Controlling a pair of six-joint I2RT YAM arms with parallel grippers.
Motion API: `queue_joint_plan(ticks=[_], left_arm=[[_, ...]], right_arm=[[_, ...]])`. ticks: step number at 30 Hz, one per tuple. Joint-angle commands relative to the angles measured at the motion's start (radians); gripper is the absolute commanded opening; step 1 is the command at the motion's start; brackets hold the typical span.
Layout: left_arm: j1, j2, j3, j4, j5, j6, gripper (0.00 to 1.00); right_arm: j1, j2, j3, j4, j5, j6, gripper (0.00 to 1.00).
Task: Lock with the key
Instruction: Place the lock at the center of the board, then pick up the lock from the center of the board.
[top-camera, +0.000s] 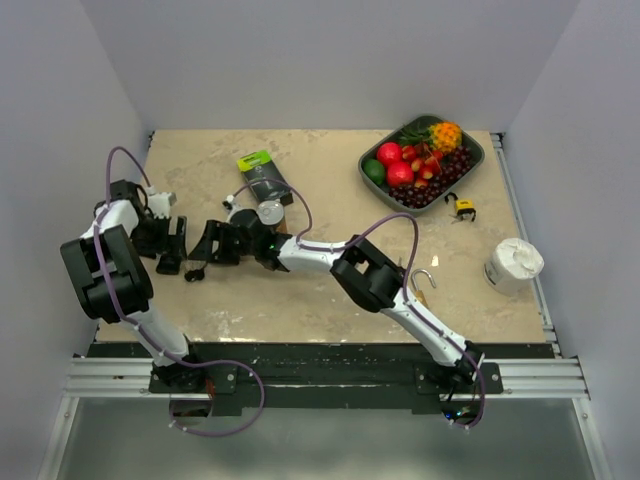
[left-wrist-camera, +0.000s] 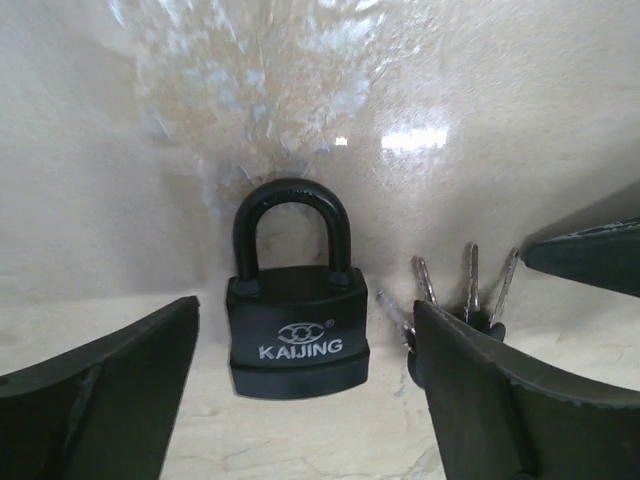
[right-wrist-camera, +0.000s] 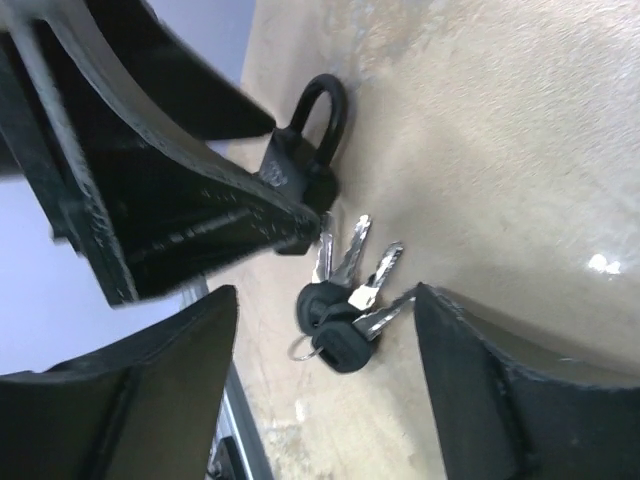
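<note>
The left hand hangs low at the left side of the glossy, marbled beige desk. Its dark fingers are spread either side of the padlock, clear of it. The padlock is matte black and lies flat, its long axis along the hand and its arched shackle pointing away from the wrist. The right arm stretches leftward. The right hand is open over the keys, which have black heads and fanned metal blades and lie just right of the padlock.

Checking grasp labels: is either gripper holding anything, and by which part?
Nothing is held. The black KAIJING padlock lies free inside the open left gripper; the black-headed key bunch inside the open right gripper.
</note>
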Motion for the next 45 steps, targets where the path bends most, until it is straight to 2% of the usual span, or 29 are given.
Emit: queue_joint_plan(ticks=[1,8,17,22,26,28,31,35,38,41,45], left_arm=[[0.003,-0.065,0.11,-0.048,0.041,-0.013,0.98],[0.035,-0.117,0.234,-0.108,0.06,-0.024,0.99],[0.035,-0.325,0.285,-0.09,0.126,-0.049,0.99],[0.036,-0.444,0.272,0.008,0.204,-0.152,0.99],[0.033,-0.536,0.225,0.049,0.398,-0.088,0.99],[0.033,-0.537,0.231,0.018,0.511,-0.06,0.99],[0.024,-0.539,0.214,0.018,0.595,-0.054,0.99],[-0.029,-0.554,0.176,0.065,0.586,-0.114,0.99],[-0.123,-0.576,0.145,0.09,0.488,-0.119,0.99],[-0.163,-0.597,0.104,0.147,0.44,-0.158,0.99],[-0.166,-0.582,0.091,0.171,0.432,-0.188,0.99]], right_arm=[[0.01,-0.135,-0.042,0.09,-0.007,-0.048,0.78],[0.008,-0.291,-0.155,0.15,-0.039,-0.134,0.81],[0.008,-0.628,-0.443,0.139,-0.12,-0.421,0.84],[-0.047,-0.854,-0.545,-0.054,-0.148,-0.68,0.93],[-0.183,-0.997,-0.658,-0.198,-0.203,-0.774,0.99],[-0.266,-1.087,-0.689,-0.313,-0.232,-0.89,0.99],[-0.329,-1.191,-0.752,-0.499,-0.162,-1.109,0.99],[-0.406,-1.397,-0.873,-0.697,-0.088,-1.286,0.99],[-0.492,-1.472,-0.923,-0.872,0.011,-1.352,0.99],[-0.581,-1.486,-0.948,-1.016,0.09,-1.36,0.99],[-0.729,-1.411,-0.872,-1.129,0.132,-1.365,0.99]])
